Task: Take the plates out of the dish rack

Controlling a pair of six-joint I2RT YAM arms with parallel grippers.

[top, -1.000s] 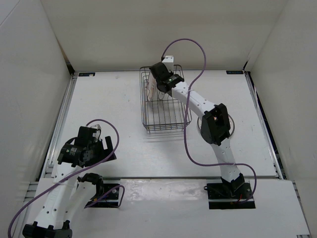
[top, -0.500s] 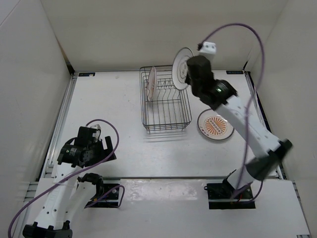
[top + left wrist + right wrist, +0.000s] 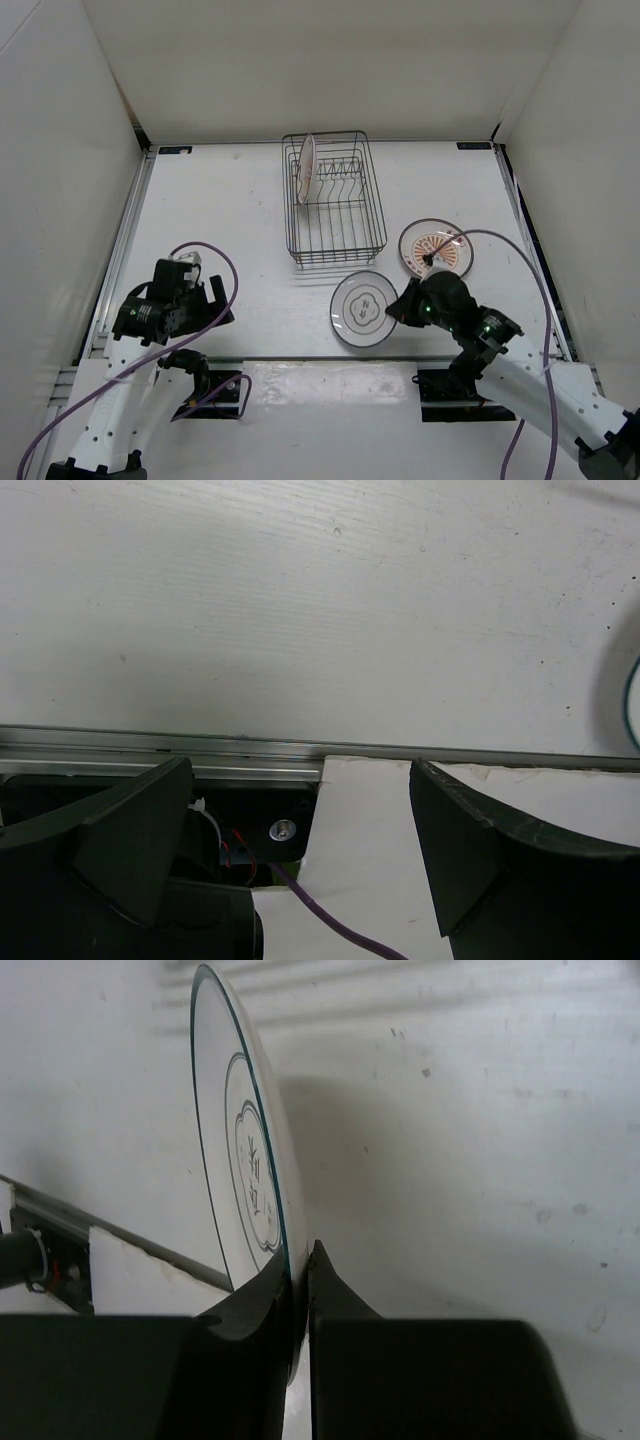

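Now my right pincer [image 3: 300,1260] is clenched on the rim of the grey-flower plate [image 3: 363,308], one finger on each face, the rim pinched thin between them in the right wrist view. A second ago this pincer was reaching down into the dish rack [image 3: 337,262]; half a second ago it held the plate high over the rack's far right corner. The plate has since travelled to the near part of the worktop [image 3: 220,220], in front of the rack and just left of the orange-centred plate [image 3: 436,249], which lies flat to the rack's right. From above, the held plate shows its face nearly full; I cannot tell whether its lower edge touches the worktop yet.

I judge this the set-down step for the second plate: the grip has only to lower and let go. One plate remains in the rack, the pinkish plate [image 3: 306,169], standing on edge among the prongs at the far left end.

My left pincer [image 3: 300,810] hangs released, fingers wide apart and empty, over the near edge of the worktop on the left, unmoved through this second.
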